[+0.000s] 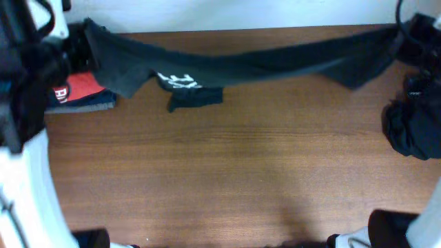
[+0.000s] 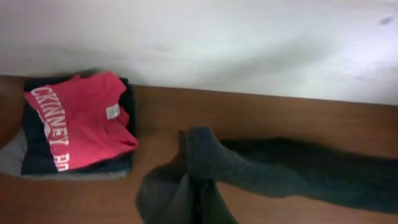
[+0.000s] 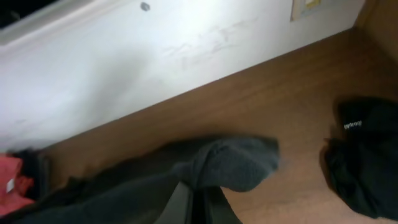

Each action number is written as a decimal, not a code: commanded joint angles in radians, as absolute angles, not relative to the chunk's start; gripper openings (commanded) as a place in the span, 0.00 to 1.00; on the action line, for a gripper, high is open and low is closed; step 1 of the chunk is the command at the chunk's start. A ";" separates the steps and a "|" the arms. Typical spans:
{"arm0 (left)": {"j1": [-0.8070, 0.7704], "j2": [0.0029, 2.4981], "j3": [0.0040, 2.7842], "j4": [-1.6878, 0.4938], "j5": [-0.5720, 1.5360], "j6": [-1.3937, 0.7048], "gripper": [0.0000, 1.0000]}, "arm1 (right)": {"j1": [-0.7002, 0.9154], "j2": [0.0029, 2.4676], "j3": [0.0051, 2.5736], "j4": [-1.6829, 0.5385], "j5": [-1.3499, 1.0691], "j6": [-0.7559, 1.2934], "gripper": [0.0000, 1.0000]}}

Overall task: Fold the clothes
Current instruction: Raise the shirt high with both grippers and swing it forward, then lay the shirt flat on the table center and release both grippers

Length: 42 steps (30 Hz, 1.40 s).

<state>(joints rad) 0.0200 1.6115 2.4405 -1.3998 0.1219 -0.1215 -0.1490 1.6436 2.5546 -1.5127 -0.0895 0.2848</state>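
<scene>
A long dark grey-green T-shirt [image 1: 241, 63] with white lettering [image 1: 178, 80] is stretched along the far side of the table, sagging in the middle. Its left end is pinched in my left gripper [image 2: 195, 183], which is shut on the cloth; the shirt [image 2: 292, 169] trails off to the right from there. My right gripper [image 3: 194, 185] is shut on the shirt's other end [image 3: 239, 160], which bunches over its fingertips. In the overhead view both grippers are mostly hidden behind the cloth and the arms at the far corners.
A folded stack topped by a red shirt with white lettering [image 1: 81, 87] [image 2: 78, 118] lies at the far left. A crumpled black garment with a small white tag [image 1: 412, 127] [image 3: 364, 163] sits at the right edge. The white wall [image 2: 249, 43] runs just behind the table.
</scene>
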 commanded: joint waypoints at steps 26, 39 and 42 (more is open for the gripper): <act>-0.019 1.853 2.456 -0.984 0.115 -0.159 0.01 | -0.152 1.869 2.569 -1.184 -0.237 0.281 0.04; 0.023 1.914 2.675 -0.616 0.107 -0.116 0.01 | -0.241 1.897 2.705 -0.907 -0.345 0.334 0.04; 0.045 1.882 2.765 -0.776 0.107 -0.099 0.01 | -0.279 1.883 2.766 -1.007 -0.347 0.334 0.04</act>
